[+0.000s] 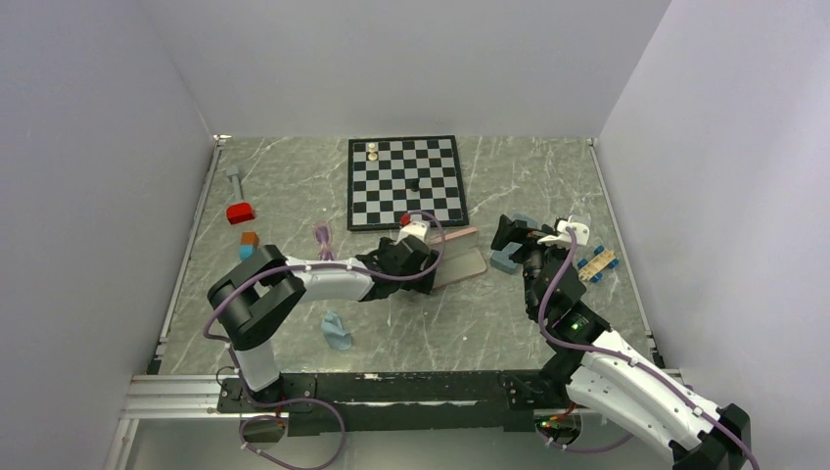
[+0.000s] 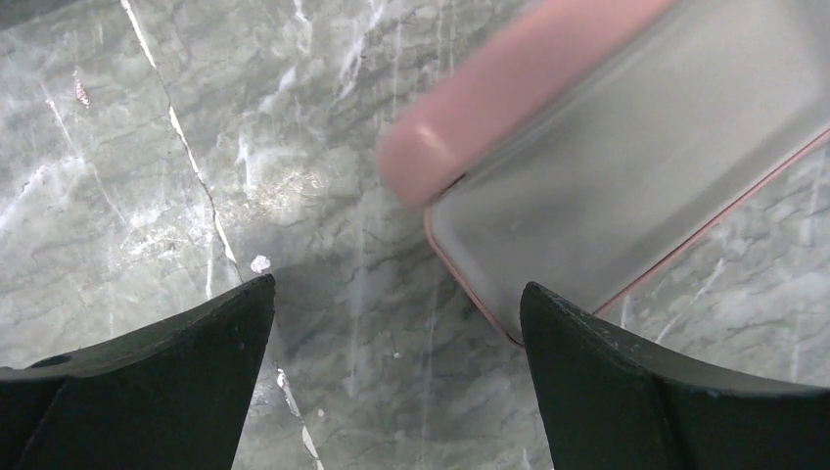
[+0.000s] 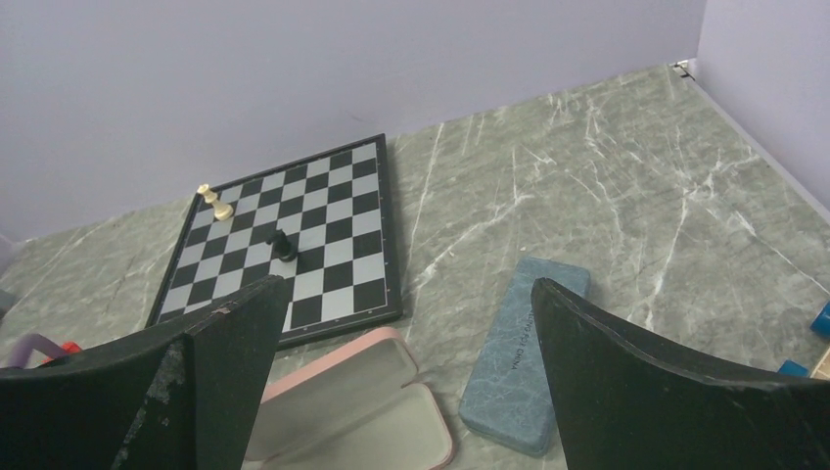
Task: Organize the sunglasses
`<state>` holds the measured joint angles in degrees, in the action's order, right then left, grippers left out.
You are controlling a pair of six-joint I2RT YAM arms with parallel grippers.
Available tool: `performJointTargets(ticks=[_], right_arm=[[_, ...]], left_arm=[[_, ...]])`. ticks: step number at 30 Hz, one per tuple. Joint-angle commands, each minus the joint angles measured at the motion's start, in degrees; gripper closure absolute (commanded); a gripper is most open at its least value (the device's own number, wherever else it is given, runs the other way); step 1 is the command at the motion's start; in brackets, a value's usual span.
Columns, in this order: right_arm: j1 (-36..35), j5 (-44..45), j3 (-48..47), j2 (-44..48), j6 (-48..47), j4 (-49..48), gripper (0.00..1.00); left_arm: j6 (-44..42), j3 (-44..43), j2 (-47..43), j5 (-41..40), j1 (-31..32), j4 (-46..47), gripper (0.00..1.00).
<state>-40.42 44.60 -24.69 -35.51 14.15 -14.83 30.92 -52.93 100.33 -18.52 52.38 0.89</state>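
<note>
Grey-green marble table [image 1: 509, 323], closed in by plain pale walls on three sides, with a chessboard [image 1: 406, 182] against the middle of the far side.

The left gripper [image 2: 396, 294] hangs low over bare marble, its two dark fingers spread wide with nothing between them and touching nothing. The near corner of the open pink case [image 2: 636, 166] lies just ahead of the right-hand finger, grey lining up, with the rounded pink lid behind it.

The right gripper [image 3: 409, 284] is higher, jaws equally wide apart and empty. It looks down on the grey-blue case [image 3: 524, 352], which lies closed just right of the pink one.

The purple-pink sunglasses [image 1: 324, 238] sit on the table just beyond the left forearm, left of the pink case and well apart from both grippers. The white pair cannot be made out in any view.

A red scoop with a grey handle and an orange block [image 1: 250, 238] lie near the left edge. A blue-wheeled toy [image 1: 597, 264] is near the right edge, and a light-blue cloth [image 1: 337, 331] lies in front of the left arm. Bare marble runs between the two arms at the near middle and across the far right corner.
</note>
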Motion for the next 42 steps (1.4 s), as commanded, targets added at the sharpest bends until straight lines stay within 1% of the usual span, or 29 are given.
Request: performJointTargets(ticks=[1, 6, 14, 16, 18, 20, 21, 24, 27, 29, 32, 34, 38, 40, 42], right_arm=[[0.3, 0.0, 0.1, 0.9, 0.7, -1.5, 0.0], [0.3, -1.9, -0.1, 0.3, 0.3, -0.6, 0.0], [0.3, -5.4, -0.9, -0.2, -0.6, 0.8, 0.0], [0.4, -7.7, -1.4, -0.4, -1.1, 1.3, 0.0], [0.4, -12.2, -2.3, -1.5, -2.0, 2.5, 0.0], [0.4, -19.3, -3.8, -3.6, -3.4, 5.0, 0.0], [0.4, -24.5, -4.9, -5.4, -4.4, 6.2, 0.0], [0.3, -40.0, -9.0, -15.9, -4.9, 9.3, 0.0], [-1.7, -51.1, -13.2, -29.6, -2.5, 6.5, 0.0], [-6.4, -53.5, -17.2, -38.4, -4.4, 5.7, 0.01], [-13.7, -59.6, -23.3, -49.8, -12.0, 5.7, 0.04], [-16.7, -64.0, -27.6, -56.4, -15.7, 8.1, 0.07], [-19.7, -71.0, -32.9, -66.3, -17.4, 7.0, 0.12], [-21.2, -72.2, -35.6, -70.0, -19.2, 7.8, 0.15], [-22.6, -71.1, -38.0, -73.0, -20.3, 8.1, 0.21]], left_arm=[[-3.4, -3.6, 1.2, -6.0, 2.9, -3.3, 0.01], [-5.0, -1.0, -4.1, -1.7, 3.4, 2.5, 0.01], [-4.8, 4.8, -17.1, 0.8, 3.4, 4.4, 0.01], [-4.5, 6.4, -20.6, 0.0, 3.4, 3.6, 0.01], [-3.7, 7.7, -24.1, -1.4, 2.9, 1.7, 0.01], [-1.5, 8.9, -28.2, -2.5, 1.2, -2.3, 0.01], [0.0, 9.6, -30.1, -2.7, -0.2, -4.6, 0.01], [5.9, 12.8, -36.0, -3.0, -8.2, -13.2, 0.01], [12.1, 17.4, -42.8, -6.5, -15.8, -19.1, 0.01], [14.6, 20.4, -48.0, -8.1, -19.2, -21.7, 0.01], [18.9, 24.9, -55.4, -10.7, -23.0, -25.2, 0.01], [20.1, 27.8, -59.6, -9.6, -26.1, -25.5, 0.01], [22.4, 31.4, -62.2, -5.5, -32.1, -25.4, 0.01], [22.6, 32.2, -62.1, -3.4, -34.6, -25.1, 0.01], [22.3, 32.8, -61.6, -0.9, -37.2, -24.3, 0.01]])
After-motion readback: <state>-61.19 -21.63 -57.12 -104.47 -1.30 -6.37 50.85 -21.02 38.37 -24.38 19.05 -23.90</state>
